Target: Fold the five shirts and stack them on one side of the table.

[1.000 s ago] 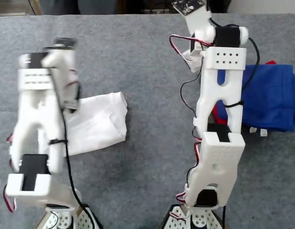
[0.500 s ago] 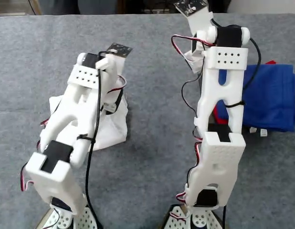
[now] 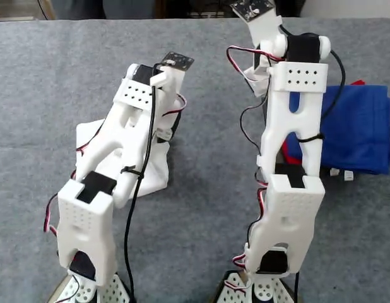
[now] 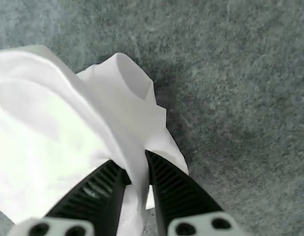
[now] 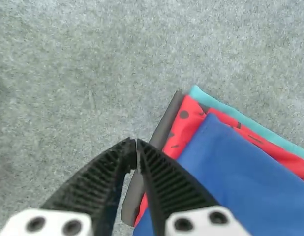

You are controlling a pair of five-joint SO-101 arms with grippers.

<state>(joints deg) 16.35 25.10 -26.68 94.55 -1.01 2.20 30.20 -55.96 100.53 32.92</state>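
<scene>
A white shirt (image 3: 97, 142) lies crumpled on the grey table, left of centre, partly under my left arm. My left gripper (image 4: 137, 164) is shut on a fold of the white shirt (image 4: 68, 118) near its edge, and the cloth rises between the fingers. At the right side lies a stack of folded shirts with a blue shirt (image 3: 359, 126) on top. In the right wrist view the blue shirt (image 5: 230, 182) lies over a red dotted one (image 5: 191, 123), a teal one (image 5: 226, 110) and a dark one (image 5: 162, 132). My right gripper (image 5: 136, 143) hangs shut and empty beside the stack's corner.
The grey felt table (image 3: 201, 189) is bare between the two arms and along the far edge. My right arm (image 3: 293, 126) stretches over the middle right and covers part of the stack.
My left arm has swung to the right and farther out over the white shirt. The shirt's left side has drawn in and bunched. The right arm has not moved.
</scene>
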